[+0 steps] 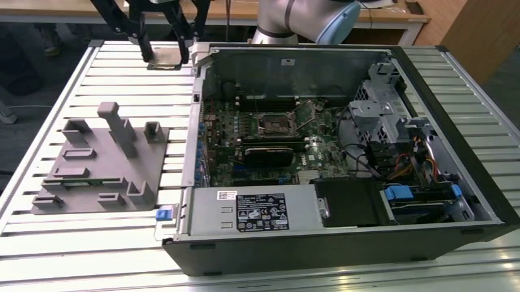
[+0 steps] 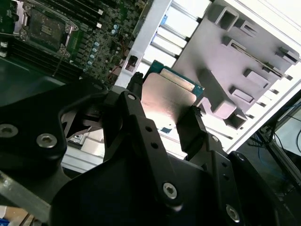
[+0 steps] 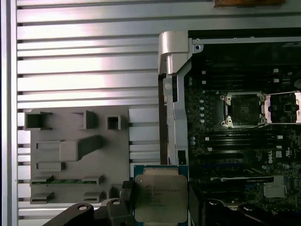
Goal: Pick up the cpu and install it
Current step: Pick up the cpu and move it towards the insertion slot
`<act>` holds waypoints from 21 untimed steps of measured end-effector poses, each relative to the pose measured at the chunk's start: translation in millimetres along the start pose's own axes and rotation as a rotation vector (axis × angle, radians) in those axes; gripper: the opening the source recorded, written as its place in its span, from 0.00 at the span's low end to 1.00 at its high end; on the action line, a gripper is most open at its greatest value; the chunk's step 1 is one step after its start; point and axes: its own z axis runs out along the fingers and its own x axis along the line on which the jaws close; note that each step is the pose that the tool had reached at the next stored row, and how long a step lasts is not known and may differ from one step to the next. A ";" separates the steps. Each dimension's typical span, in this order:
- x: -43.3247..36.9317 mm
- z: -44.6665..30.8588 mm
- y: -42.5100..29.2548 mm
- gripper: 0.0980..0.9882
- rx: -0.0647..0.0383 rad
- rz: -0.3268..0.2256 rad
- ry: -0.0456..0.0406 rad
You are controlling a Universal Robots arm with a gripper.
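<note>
The gripper point(image 1: 167, 59) pinches the cpu point(image 3: 159, 195) by two opposite edges, above the slatted table point(image 1: 114, 79) just outside the computer case point(image 1: 341, 255). This looks like the carry step. In the exterior view the open socket point(image 1: 274, 125) lies at about four o'clock from the chip, and seating it calls for keeping it level and squared.

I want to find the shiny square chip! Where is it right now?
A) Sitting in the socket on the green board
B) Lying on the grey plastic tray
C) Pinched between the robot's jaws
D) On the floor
C: in both wrist views the gripper has its jaws shut on two opposite edges of the cpu, while the socket on the board stands open with no chip in it.
</note>
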 end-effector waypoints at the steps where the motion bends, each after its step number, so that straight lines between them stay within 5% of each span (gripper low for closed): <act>1: -2.1 0.1 0.1 0.50 0.000 0.000 0.0001; 16: -36.5 2.1 1.8 0.50 0.000 0.000 0.0015; 21: -42.3 7.2 2.1 0.50 0.000 -0.001 -0.0092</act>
